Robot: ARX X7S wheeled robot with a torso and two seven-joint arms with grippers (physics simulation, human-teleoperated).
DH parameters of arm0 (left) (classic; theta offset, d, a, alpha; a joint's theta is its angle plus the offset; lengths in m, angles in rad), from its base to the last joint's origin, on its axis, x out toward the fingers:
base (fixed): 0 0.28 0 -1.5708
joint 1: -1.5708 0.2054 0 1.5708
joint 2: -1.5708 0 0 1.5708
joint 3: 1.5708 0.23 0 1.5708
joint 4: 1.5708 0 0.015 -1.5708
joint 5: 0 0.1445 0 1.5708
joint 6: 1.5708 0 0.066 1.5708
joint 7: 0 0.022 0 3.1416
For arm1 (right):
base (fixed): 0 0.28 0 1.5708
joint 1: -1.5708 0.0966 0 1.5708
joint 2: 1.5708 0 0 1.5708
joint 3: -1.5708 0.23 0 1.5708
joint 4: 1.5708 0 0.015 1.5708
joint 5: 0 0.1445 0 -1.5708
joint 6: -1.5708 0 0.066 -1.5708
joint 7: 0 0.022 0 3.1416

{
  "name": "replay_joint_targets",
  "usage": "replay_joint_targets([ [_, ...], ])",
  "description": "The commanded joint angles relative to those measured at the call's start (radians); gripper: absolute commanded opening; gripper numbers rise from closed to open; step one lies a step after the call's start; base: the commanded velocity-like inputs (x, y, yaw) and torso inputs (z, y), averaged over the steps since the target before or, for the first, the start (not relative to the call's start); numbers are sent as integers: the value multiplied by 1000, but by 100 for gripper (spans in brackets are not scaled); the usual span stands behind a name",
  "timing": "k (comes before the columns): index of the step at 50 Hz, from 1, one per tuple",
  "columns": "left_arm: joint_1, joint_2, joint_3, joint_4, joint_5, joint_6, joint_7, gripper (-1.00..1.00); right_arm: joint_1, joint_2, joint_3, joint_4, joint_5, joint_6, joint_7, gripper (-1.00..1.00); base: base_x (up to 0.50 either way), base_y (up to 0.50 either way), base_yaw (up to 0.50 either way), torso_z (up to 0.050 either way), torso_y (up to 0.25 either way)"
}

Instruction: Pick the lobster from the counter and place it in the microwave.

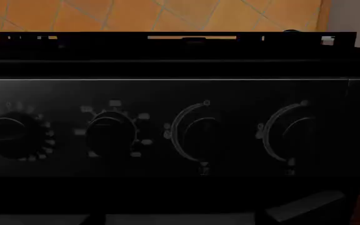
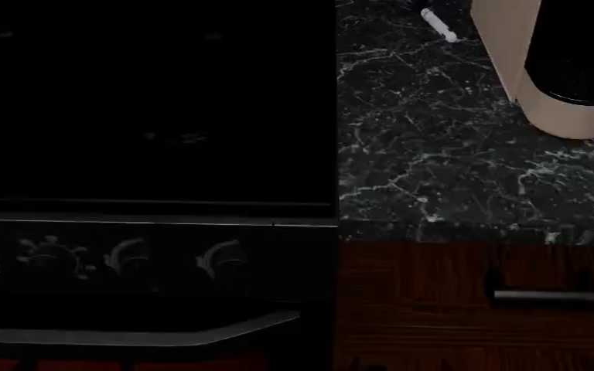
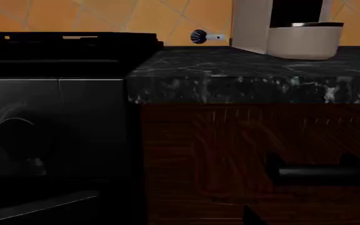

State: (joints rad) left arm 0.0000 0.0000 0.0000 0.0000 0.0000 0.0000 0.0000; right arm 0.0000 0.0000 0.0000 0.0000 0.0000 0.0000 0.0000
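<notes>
An orange tiled wall (image 3: 105, 14) backs a black stove (image 2: 142, 255) with round knobs and, beside it, the counter (image 2: 452, 154) of veined black marble over a wooden drawer (image 3: 261, 159). A beige appliance (image 2: 555, 69) stands on it. Neither the lobster nor the microwave shows in any view — so its direction, long axis and the nearer arm cannot be judged. Both claws' fingertips just show at the bottom edge, set apart.
</notes>
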Motion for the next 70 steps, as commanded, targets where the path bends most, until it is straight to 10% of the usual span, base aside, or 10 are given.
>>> replay_joint_targets([
  [1,0,-10,11,0,-10,0,0,100,0,9,-13,0,9,0,0,100,0,0,0,0,0],
  [65,42,-115,141,98,-46,19,-160,100,-16,112,-142,-41,63,-16,153,100,0,0,0,31,0],
  [66,-67,-400,629,104,-220,51,-436,100,417,596,-1182,67,647,-378,826,100,0,0,0,0,-10],
  [67,48,-12,36,81,71,30,-46,100,-23,10,-24,-38,-32,-16,34,100,0,0,0,0,0],
  [70,40,-23,50,73,66,28,-79,100,-26,24,-40,-47,-12,-15,52,100,0,0,0,0,0],
])
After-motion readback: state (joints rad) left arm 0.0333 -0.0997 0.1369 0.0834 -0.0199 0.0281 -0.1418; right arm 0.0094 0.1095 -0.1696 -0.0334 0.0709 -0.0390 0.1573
